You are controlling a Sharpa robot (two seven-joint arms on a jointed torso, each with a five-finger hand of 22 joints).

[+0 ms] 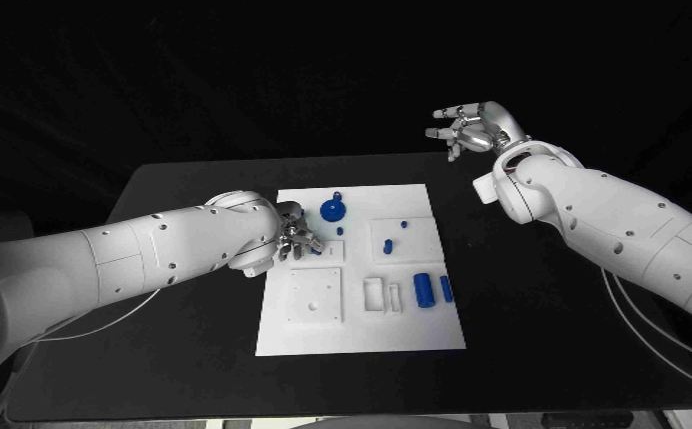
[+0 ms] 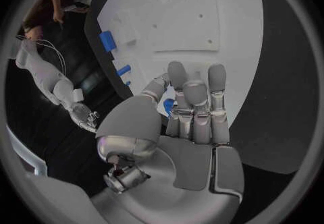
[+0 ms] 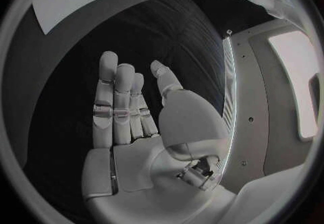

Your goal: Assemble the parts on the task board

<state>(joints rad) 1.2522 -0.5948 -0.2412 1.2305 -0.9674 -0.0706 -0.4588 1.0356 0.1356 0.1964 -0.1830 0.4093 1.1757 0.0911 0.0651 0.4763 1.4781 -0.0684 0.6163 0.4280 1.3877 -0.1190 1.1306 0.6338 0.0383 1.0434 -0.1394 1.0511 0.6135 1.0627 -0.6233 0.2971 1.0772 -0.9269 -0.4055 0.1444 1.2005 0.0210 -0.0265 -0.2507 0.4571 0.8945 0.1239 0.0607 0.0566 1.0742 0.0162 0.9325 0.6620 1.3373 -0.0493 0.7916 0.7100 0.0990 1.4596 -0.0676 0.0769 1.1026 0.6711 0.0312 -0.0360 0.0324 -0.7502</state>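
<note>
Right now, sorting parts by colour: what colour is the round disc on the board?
Blue disc; head view shows it best.

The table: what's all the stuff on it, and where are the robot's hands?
Table: one, black, under everything.
Board: one, white, in the table's middle.
Round part: one, blue, near the board's far edge.
Small parts: a few, blue, mid-board.
Cylinder: one, blue, on the board's right side, beside a thinner blue piece.
Left hand: silver, over the board's left side, fingers closed on a blue part.
Right hand: silver, raised beyond the table's far right, holding nothing.
</note>
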